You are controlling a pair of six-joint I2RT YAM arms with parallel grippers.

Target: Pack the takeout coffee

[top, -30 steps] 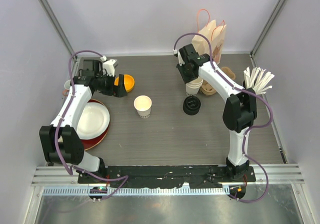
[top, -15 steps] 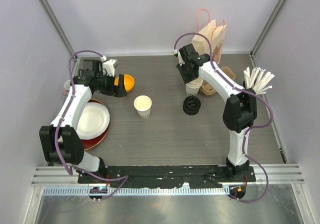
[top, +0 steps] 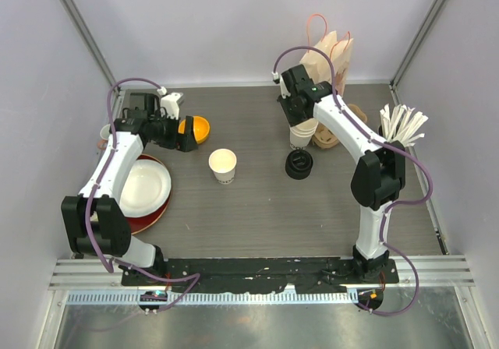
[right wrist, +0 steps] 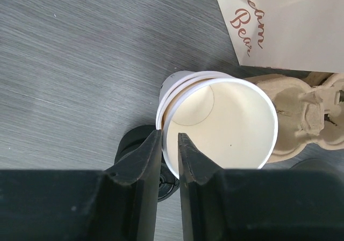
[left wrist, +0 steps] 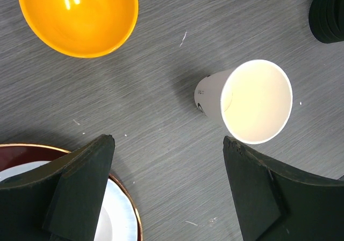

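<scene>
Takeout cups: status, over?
Left gripper open near lone cup. Right gripper part open at rim of top stacked cup. No lids on; lid stack beside. Pulp carrier close beside that cup.

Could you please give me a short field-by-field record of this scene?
left fingers: open, empty, near the orange bowl
right fingers: part open at the rim of the nested cups
single cup: upright, lidless, mid-table
black lids: stacked beside the nested cups
paper bag: standing at the back edge
</scene>
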